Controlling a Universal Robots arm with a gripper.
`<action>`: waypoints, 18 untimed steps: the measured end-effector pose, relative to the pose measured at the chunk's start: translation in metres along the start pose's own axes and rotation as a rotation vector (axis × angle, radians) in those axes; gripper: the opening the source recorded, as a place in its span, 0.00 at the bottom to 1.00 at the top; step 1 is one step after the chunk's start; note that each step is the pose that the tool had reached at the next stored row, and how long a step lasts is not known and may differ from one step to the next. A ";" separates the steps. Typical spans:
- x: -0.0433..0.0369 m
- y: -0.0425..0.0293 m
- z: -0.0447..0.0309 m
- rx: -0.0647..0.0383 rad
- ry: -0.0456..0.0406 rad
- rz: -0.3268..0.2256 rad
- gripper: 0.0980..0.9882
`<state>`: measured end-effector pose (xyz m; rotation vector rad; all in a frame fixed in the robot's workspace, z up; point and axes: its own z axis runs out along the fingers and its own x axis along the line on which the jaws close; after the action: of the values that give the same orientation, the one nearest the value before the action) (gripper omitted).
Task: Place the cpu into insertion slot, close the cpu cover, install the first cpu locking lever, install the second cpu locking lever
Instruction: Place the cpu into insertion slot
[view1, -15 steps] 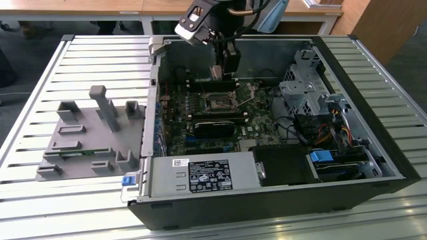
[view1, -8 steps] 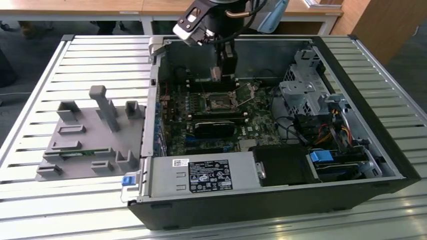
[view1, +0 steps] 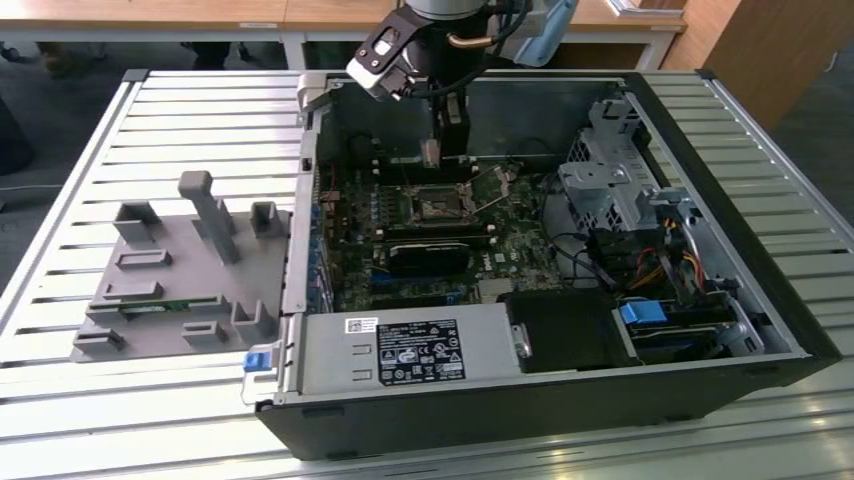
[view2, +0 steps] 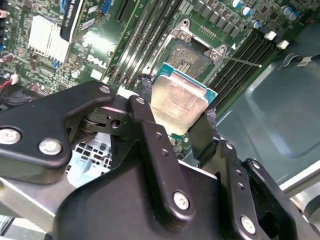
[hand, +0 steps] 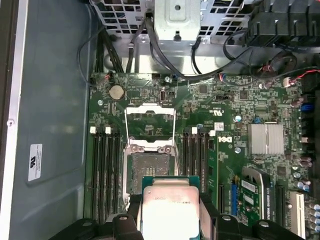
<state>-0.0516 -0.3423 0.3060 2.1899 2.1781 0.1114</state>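
Observation:
My gripper (view1: 446, 150) reaches down into the open computer case and is shut on the cpu (view1: 431, 153). In both wrist views the black fingers (view2: 150, 120) clamp the two sides of the cpu (view2: 179, 102), silvery top up, above the green board. The insertion slot (hand: 149, 170) lies open just beyond the held cpu (hand: 170, 207); it is a dark square with a metal rim. The cpu cover (hand: 150, 116) is swung open past the slot. A thin locking lever (view2: 241, 61) stands free beside the insertion slot (view2: 192, 57).
Long memory slots (hand: 105, 170) flank the socket on both sides. A black module (view1: 430, 256) sits on the board on the socket's near side, with the power supply (view1: 400, 350) nearer still. Cables and a drive cage (view1: 603, 190) fill the exterior view's right. A grey fixture (view1: 187, 270) lies outside the case.

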 end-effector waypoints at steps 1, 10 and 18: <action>0.0012 0.0002 0.0023 0.000 0.0000 0.000 0.50; 0.0103 0.0024 0.0130 0.000 0.0000 -0.002 0.50; 0.0136 0.0056 0.0228 0.001 0.0013 -0.018 0.50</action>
<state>-0.0440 -0.3284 0.2840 2.1711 2.1984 0.1109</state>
